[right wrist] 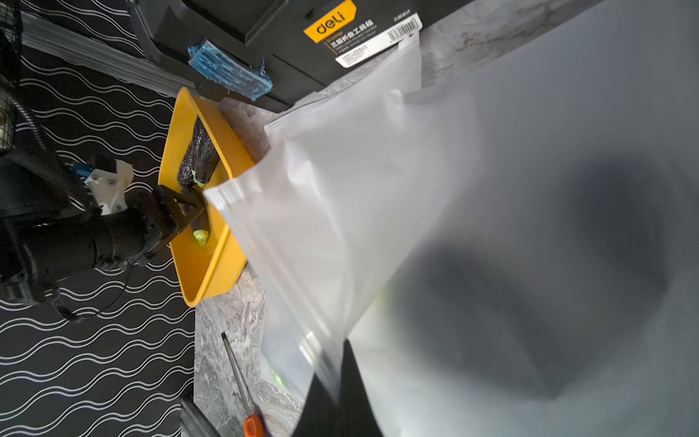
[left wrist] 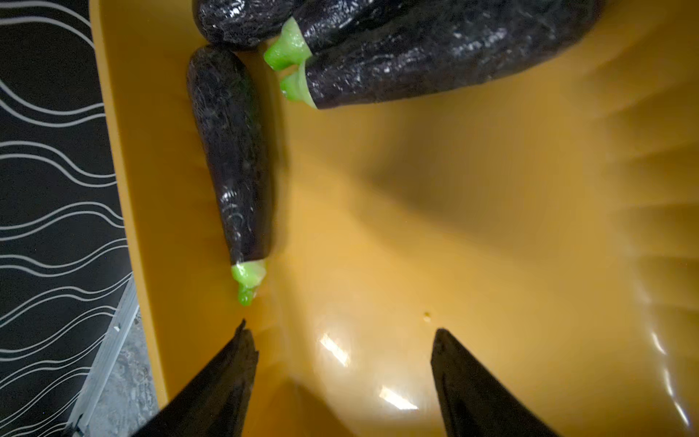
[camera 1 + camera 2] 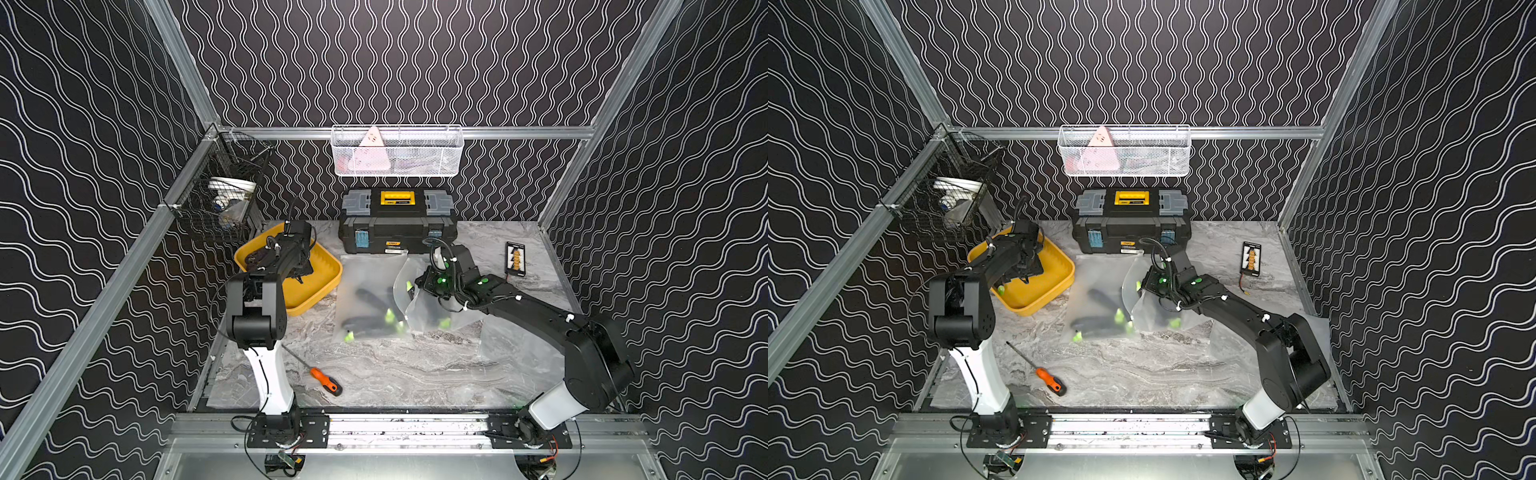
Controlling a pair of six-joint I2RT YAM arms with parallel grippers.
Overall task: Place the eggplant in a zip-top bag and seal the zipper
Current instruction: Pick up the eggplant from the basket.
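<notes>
Surrounding the marbled tabletop (image 3: 395, 374) stand wavy-patterned black walls (image 3: 395, 62)

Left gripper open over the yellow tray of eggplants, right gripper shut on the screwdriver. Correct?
Not the screwdriver: the right gripper is shut on the edge of the zip-top bag, seen in the right wrist view. The screwdriver lies untouched on the table. The left gripper is open over the yellow tray of eggplants, as stated.
</notes>
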